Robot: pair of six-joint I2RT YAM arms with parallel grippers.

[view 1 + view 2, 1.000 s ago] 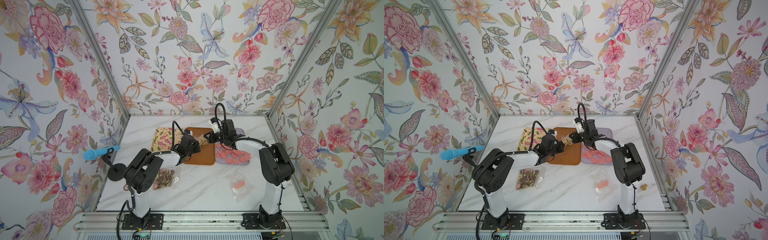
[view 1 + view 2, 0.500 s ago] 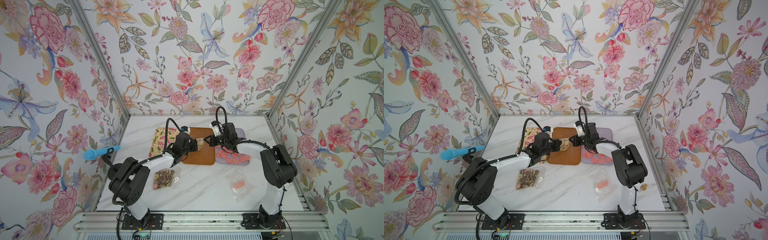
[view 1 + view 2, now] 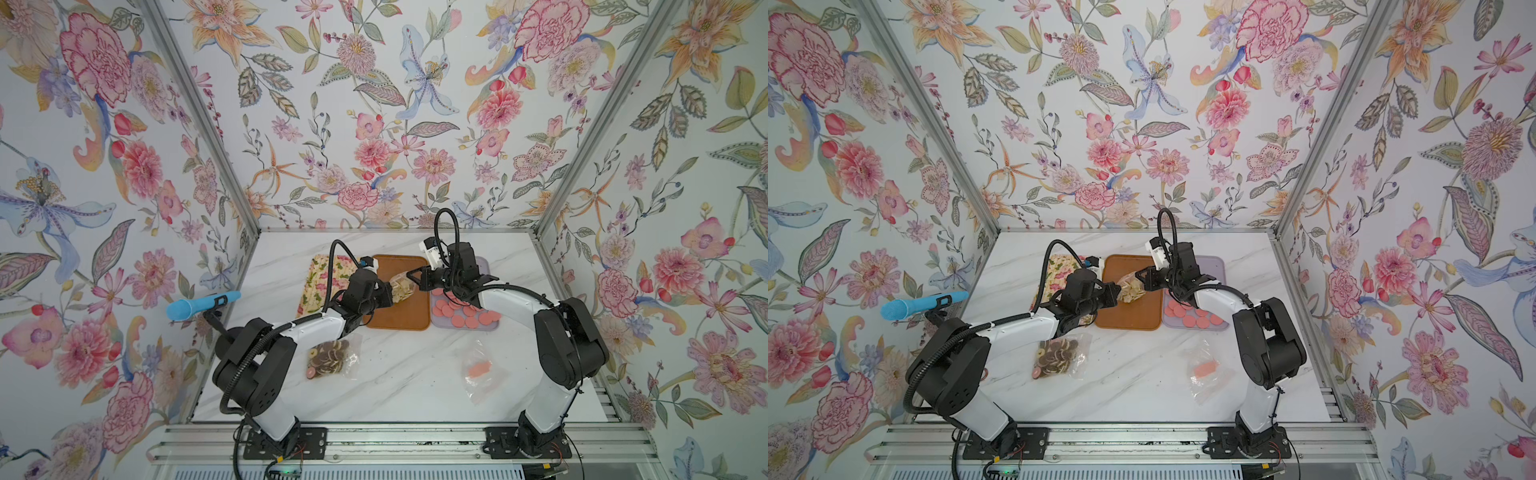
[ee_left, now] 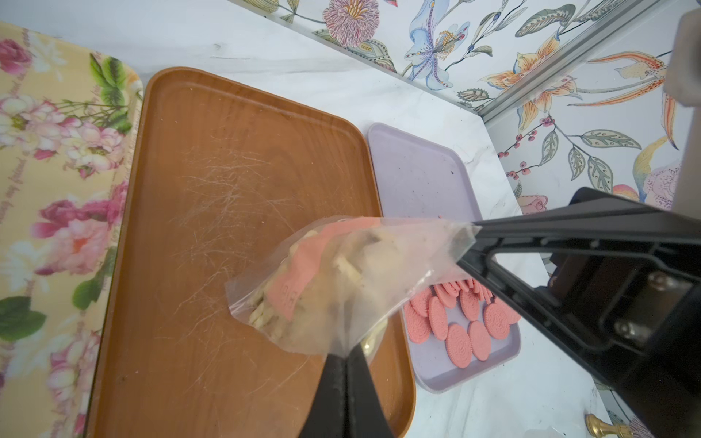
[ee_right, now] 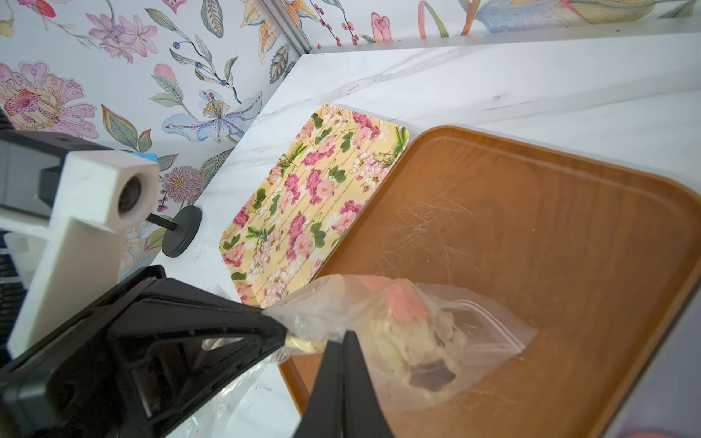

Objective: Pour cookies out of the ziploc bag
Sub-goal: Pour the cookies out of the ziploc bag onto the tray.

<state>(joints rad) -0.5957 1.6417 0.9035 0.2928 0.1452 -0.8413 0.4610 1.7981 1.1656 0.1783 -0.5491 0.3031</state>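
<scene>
The ziploc bag (image 4: 341, 280) is pinched at two corners: our left gripper (image 4: 344, 354) is pressed together on one and our right gripper (image 5: 343, 337) on the other. If the thin film slips from either claw, we judge that the bag swings from the other. If it swings, the cream cookies (image 5: 409, 341) can land on the purple tray (image 4: 417, 170) among the pink cookies (image 4: 466, 322). The bag hangs between both claws, zip side away from them, above the brown tray (image 4: 212, 159) and near its edge beside the purple tray.
</scene>
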